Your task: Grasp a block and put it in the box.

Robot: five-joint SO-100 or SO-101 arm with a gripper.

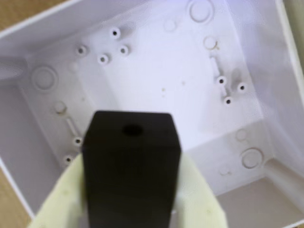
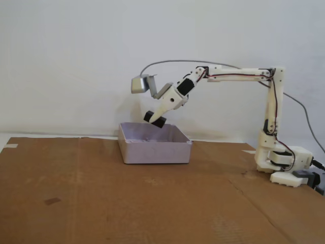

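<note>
In the fixed view we see the arm (image 2: 238,75) stretched out from its base (image 2: 282,162) at the right, reaching leftward so that the end effector (image 2: 155,119) hangs tilted just above the box (image 2: 155,150). Its fingers are closed around the block (image 2: 155,120), which is held in the air over the box's open inside, not touching the floor of the box. In the wrist view we look down past the block (image 1: 130,161), a matte black cuboid with a small round hole in its upper face, pinched between two pale cream fingers (image 1: 64,199) that show on either side of it. Beneath it lies the open inside of the box (image 1: 166,80), pale lavender, with moulded rings and small screw posts on its floor. The box stands on a brown cardboard sheet (image 2: 101,203) that covers the desk, and a grey camera housing (image 2: 142,84) rides above the end effector.
</note>
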